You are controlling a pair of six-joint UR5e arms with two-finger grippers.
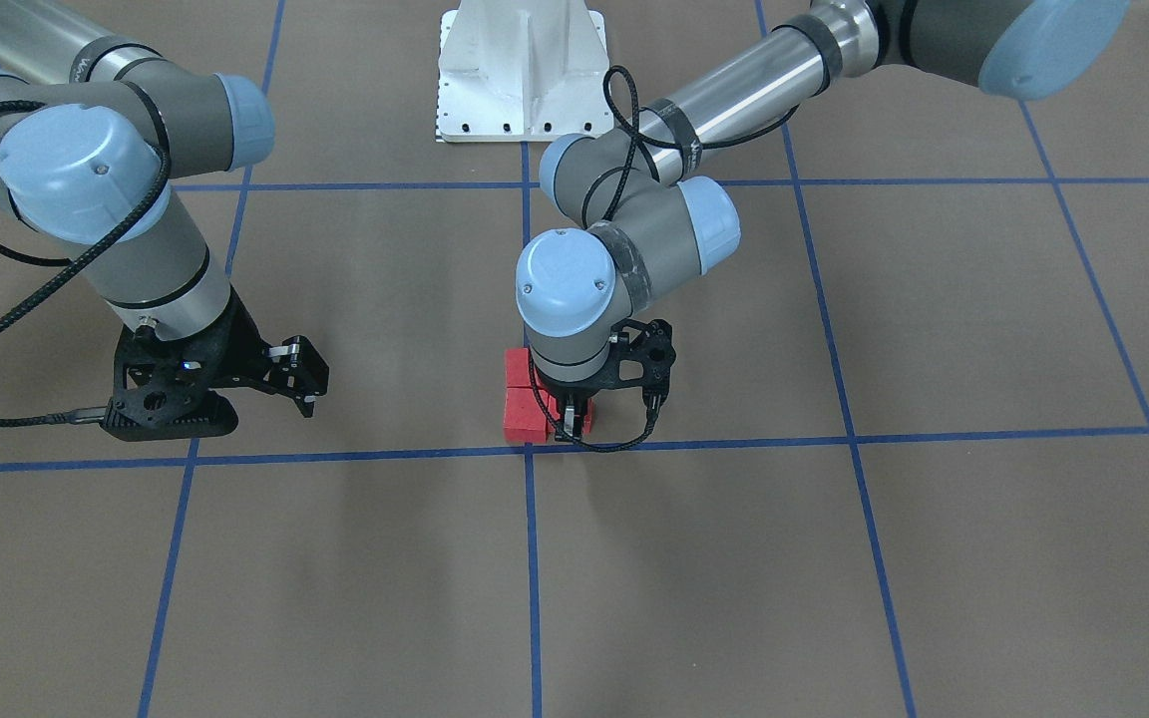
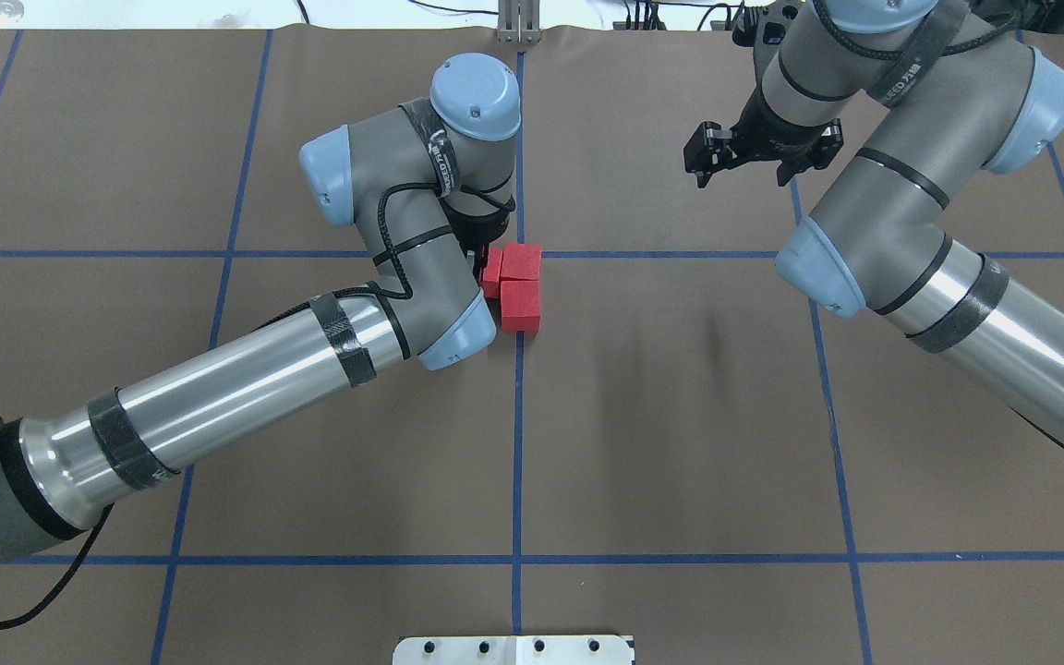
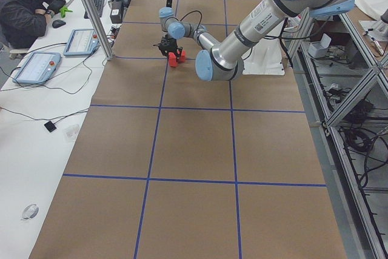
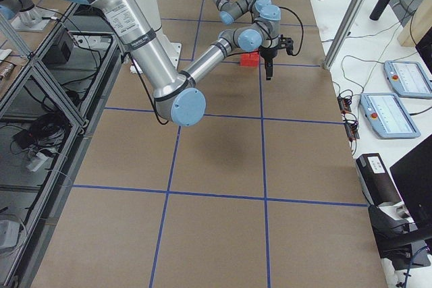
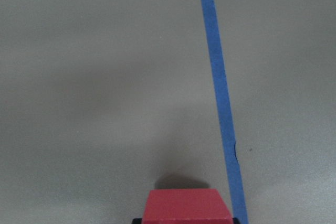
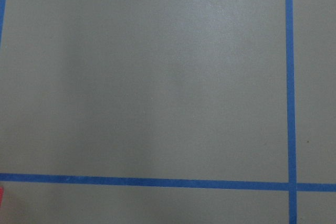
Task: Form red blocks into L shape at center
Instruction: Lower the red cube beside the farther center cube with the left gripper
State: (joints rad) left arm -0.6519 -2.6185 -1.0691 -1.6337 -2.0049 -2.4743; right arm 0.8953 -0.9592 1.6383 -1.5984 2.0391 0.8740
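1. Centrally, in the front-facing view, three red blocks [image 1: 525,419] sit touching in a rough L on the counter [image 1: 834,598], just on the far side of the center [image 1: 530,451] from the robot. The left gripper [image 1: 574,417] jaws clasp the end block [image 1: 589,419].
2. Overhead view: the right gripper [image 2: 743,171] jaws are spread and hold nothing, well apart from the blocks.
3. Left wrist view: the end block lies at the lower edge, beside the blue tape [image 5: 218,93].
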